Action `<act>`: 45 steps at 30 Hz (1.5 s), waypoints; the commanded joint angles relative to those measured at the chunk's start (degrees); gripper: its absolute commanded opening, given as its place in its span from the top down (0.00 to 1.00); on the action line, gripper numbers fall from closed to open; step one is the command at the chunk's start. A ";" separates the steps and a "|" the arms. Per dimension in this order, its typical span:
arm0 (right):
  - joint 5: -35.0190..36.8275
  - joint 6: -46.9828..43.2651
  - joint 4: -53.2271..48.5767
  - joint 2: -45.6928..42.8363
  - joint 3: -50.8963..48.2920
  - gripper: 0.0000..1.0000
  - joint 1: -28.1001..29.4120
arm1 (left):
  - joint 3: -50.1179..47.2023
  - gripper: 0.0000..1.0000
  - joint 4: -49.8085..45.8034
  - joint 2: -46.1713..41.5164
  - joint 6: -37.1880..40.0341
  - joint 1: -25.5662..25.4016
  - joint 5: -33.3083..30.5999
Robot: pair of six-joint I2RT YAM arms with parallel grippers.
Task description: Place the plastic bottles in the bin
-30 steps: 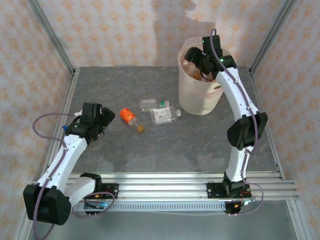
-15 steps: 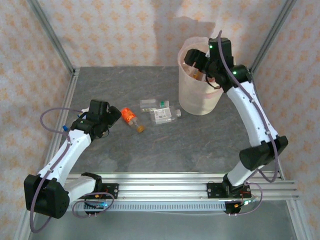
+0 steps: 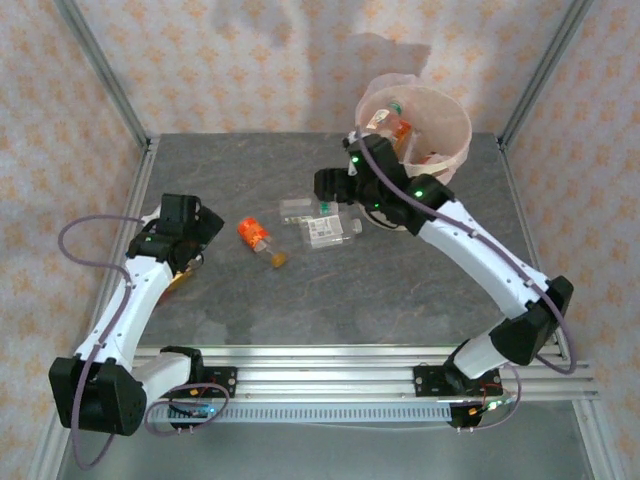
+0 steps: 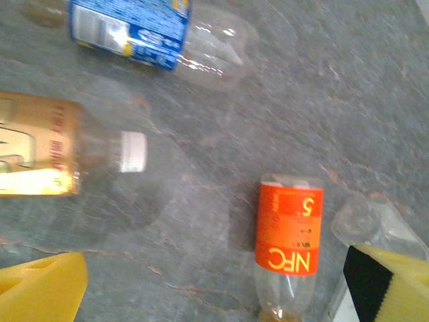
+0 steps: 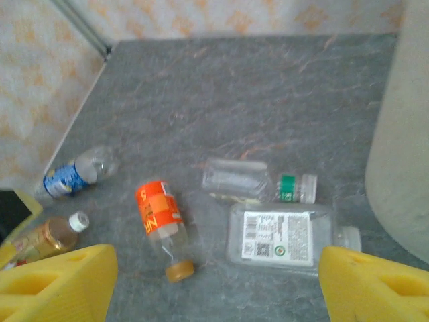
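Note:
Three plastic bottles lie mid-table: an orange-labelled one [image 3: 256, 236] [image 5: 159, 216] [image 4: 288, 236], a clear one with a green band [image 3: 305, 208] [image 5: 258, 181], and a flat one with a white label [image 3: 331, 230] [image 5: 283, 235]. At the left lie an amber bottle with a white cap [image 4: 62, 157] [image 5: 48, 236] and a blue-labelled one [image 4: 151, 28] [image 5: 72, 176]. The cream bin [image 3: 440, 100] holds several bottles. My left gripper [image 3: 188, 243] [image 4: 214, 295] hovers open left of the orange bottle, empty. My right gripper [image 3: 326, 190] [image 5: 214, 288] hangs open above the clear bottles, empty.
Metal frame posts [image 3: 105, 75] and patterned walls close the table on three sides. The bin's wall [image 5: 402, 134] stands close on the right of the right gripper. The rail with the arm bases [image 3: 330, 365] runs along the near edge.
My right arm has swung out of the bin, down and to the left, to hang over the clear bottles. The left gripper has shifted slightly left. The bottles on the table have not moved.

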 commanded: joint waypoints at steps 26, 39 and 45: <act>-2.49 -11.13 -12.55 43.69 26.13 0.01 13.83 | -0.63 0.00 -5.03 -6.89 2.24 6.97 -1.04; -0.58 -12.43 -12.65 53.69 35.48 0.01 13.78 | -0.92 0.00 -5.38 -7.50 2.33 7.14 -1.09; 2.99 -12.62 -13.19 57.63 40.15 0.01 13.83 | -1.09 0.00 -5.30 -7.63 2.35 7.13 -1.00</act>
